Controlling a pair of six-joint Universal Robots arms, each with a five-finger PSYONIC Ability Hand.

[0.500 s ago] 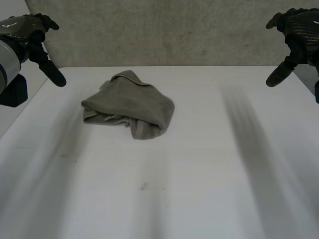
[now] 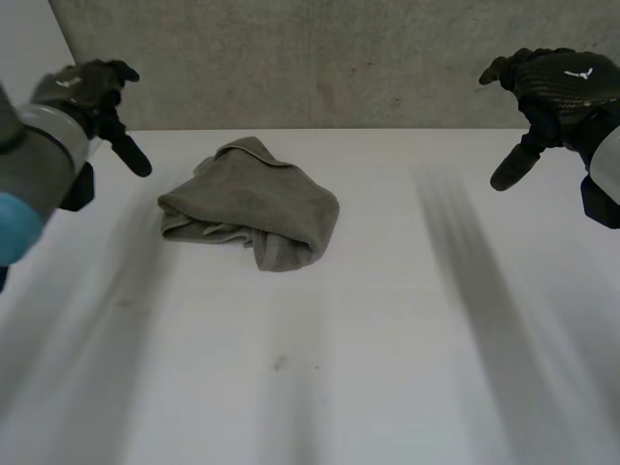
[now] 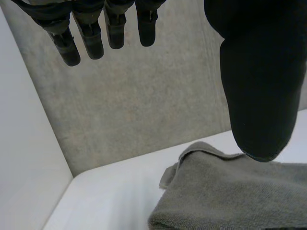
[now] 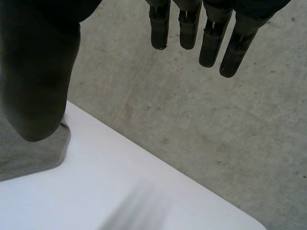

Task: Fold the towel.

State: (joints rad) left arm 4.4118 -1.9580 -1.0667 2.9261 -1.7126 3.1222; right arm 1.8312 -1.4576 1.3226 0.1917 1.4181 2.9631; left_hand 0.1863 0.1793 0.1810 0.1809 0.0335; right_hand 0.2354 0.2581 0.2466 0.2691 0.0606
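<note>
**Both hands have swung inward, towel hasn't budged**

Both hands have come in toward the middle since half a second ago. The left hand (image 2: 82,89) has moved closer to the towel (image 2: 250,201), and the right hand (image 2: 567,82) has slid in from the far right corner. The towel sits exactly where it was.

Both hands are released and hold nothing. In the left wrist view the fingers (image 3: 91,38) hang straight and spread, with the fat rounded thumb (image 3: 256,96) well apart from them. It's the same on the right: straight fingers (image 4: 211,38) and the thumb (image 4: 38,72) off to one side. Both hands hover above the table (image 2: 407,368) and neither is touching the cloth.

The towel is olive-grey terry, fuzzy and soft-looking, bunched into a rounded lump rather than laid flat. A flap is folded over at its far end, and a flatter woven hem band shows along the near edge. It lies on the far half of the table, left of centre, just beside the left hand and well apart from the right one.

The tabletop is smooth matte white with a tiny dark speck (image 2: 279,363) near the middle. Behind it there's a rough, mottled grey concrete wall (image 2: 320,58). The left arm (image 2: 29,174) shows its grey joint and light-blue cap.
</note>
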